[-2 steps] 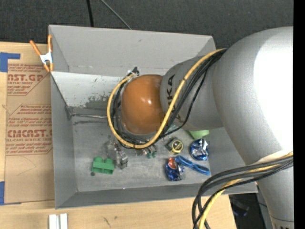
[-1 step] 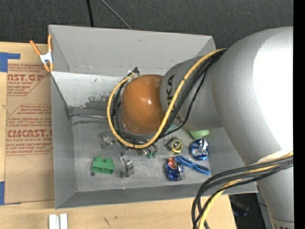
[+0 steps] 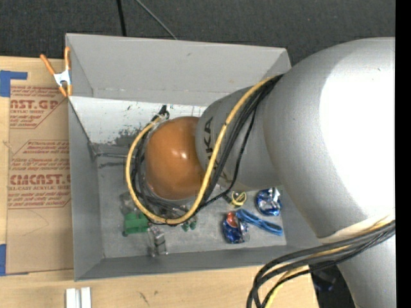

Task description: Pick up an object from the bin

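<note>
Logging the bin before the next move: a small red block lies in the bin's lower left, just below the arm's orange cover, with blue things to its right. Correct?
Not quite: the block is green, not red. The camera view shows it in the lower left of the bin, just below the arm's orange cover, with blue things to its right.

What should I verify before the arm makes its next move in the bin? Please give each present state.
1. Object held: cannot tell; the orange wrist cover hides what is under it.
2. Target: cannot tell, same reason.
3. Nearest visible thing: ok; a green piece lies at the cover's lower left.
4. Other things: ok; a blue round thing and a blue-and-red thing lie apart, toward the view's right.
5. Room at the bin wall on the view's left: ok; bare floor shows between it and the cover.
</note>
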Action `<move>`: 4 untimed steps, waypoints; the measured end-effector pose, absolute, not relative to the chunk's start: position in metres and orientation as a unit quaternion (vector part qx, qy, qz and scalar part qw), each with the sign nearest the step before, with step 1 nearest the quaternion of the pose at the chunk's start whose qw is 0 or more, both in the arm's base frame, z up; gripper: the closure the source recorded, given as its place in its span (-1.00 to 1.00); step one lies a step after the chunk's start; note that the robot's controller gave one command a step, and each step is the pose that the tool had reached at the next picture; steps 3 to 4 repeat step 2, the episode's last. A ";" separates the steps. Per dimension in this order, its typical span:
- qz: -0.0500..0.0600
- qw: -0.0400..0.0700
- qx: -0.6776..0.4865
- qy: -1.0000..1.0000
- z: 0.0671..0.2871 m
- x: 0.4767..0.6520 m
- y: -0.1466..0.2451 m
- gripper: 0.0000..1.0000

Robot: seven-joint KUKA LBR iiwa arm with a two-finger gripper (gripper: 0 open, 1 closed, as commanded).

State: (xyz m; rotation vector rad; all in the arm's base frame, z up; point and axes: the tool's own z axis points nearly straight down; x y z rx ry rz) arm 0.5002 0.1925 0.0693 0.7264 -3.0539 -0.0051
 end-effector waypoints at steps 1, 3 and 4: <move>-0.001 0.000 0.229 -0.973 0.069 0.503 0.189 1.00; 0.000 -0.006 0.255 -0.967 0.224 0.530 0.181 1.00; 0.000 -0.006 0.255 -0.967 0.224 0.530 0.181 1.00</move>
